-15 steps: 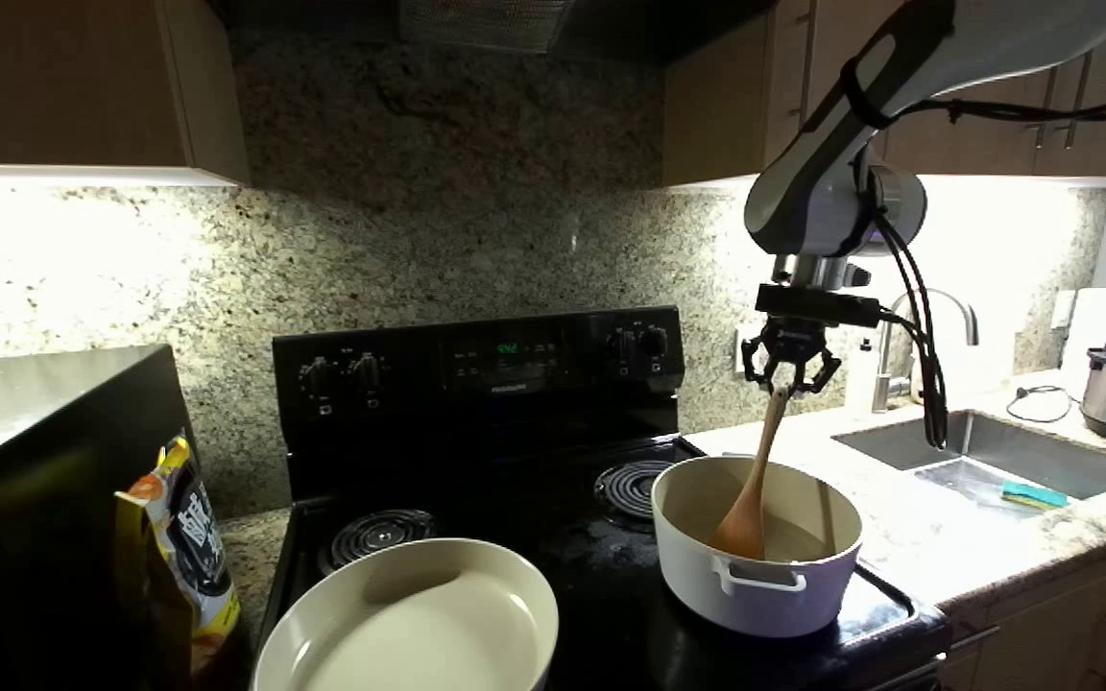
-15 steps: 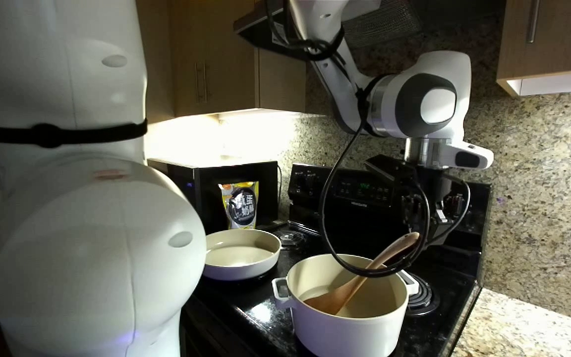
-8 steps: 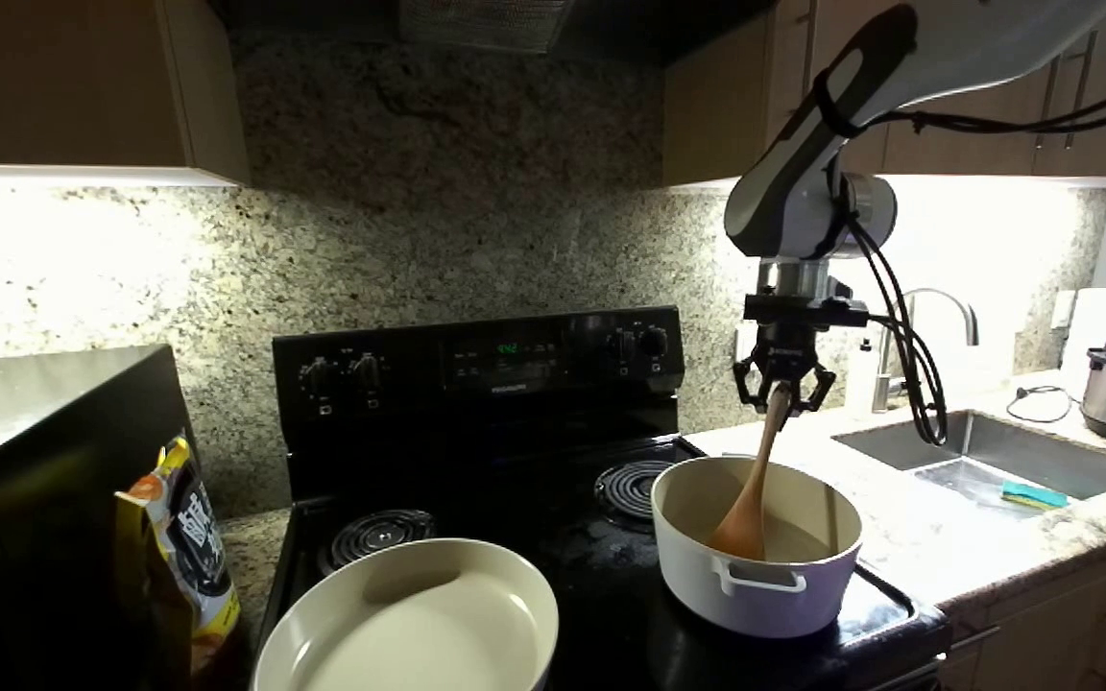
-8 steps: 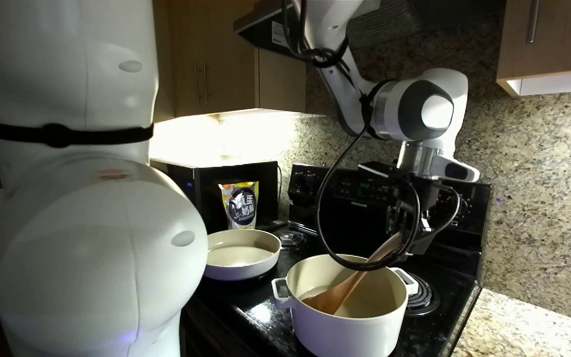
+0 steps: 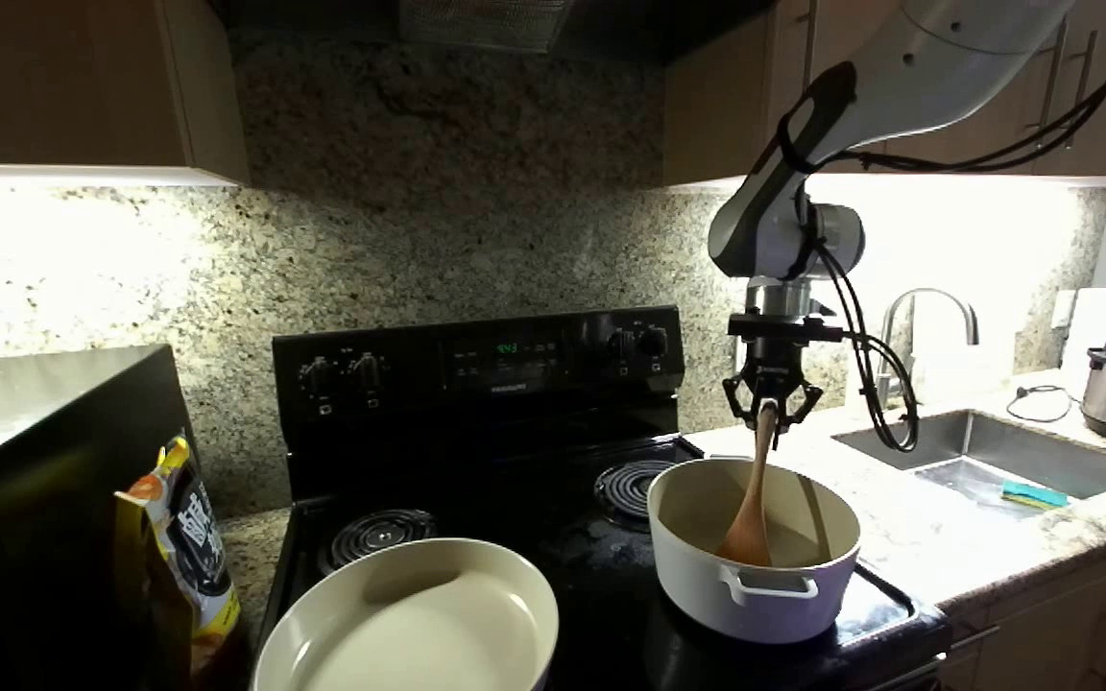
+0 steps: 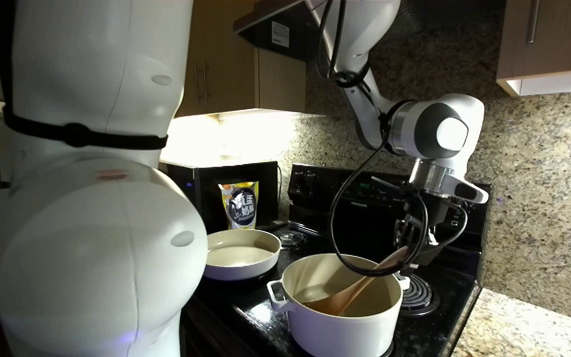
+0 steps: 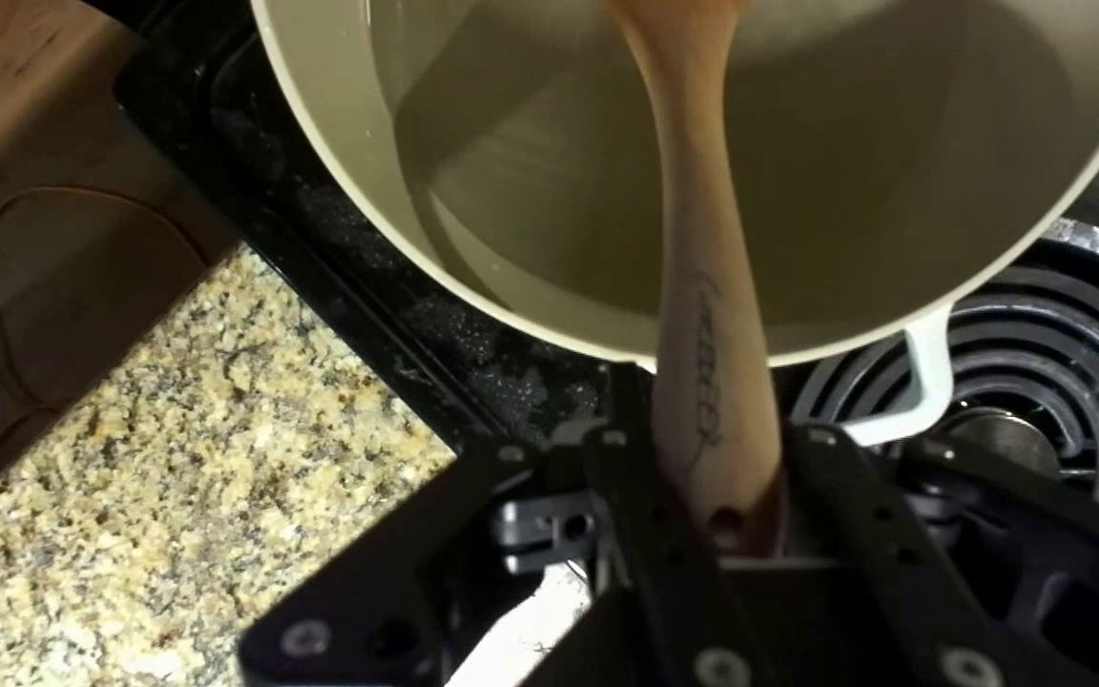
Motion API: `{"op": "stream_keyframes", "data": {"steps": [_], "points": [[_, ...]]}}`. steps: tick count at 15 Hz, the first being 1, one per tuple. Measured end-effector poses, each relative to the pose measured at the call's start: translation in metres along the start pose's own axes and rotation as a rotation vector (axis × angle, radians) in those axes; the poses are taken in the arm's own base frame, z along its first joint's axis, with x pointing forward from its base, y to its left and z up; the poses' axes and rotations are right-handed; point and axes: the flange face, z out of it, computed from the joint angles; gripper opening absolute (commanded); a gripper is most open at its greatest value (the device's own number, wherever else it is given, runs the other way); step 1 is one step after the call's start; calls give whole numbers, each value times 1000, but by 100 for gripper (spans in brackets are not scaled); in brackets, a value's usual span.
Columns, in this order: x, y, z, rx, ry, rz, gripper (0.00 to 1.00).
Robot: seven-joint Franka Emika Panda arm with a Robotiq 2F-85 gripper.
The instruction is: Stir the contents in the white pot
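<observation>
The pot point(image 5: 755, 619) is sitting on the stove point(image 5: 591, 581), holding what looks like clear liquid point(image 7: 836, 219). The spoon point(image 5: 754, 513) is leaning inside, bowl low and its handle sloping out over the rim — probably so that the end is presenting itself for grasping. The gripper point(image 7: 719, 429) is hanging there with jaws only slightly parted, that end seemingly between them — whether they are gripping it, the views are not showing.
</observation>
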Motion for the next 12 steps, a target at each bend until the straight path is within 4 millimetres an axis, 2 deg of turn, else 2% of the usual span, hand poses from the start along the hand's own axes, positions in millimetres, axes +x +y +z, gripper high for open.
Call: {"op": "stream_keyframes", "data": {"steps": [7,11,12], "points": [[14,12,-12,62,-1,69,98],[12,17,-8,50,-42,62,100],[10,17,-6,41,-62,54,75]]}}
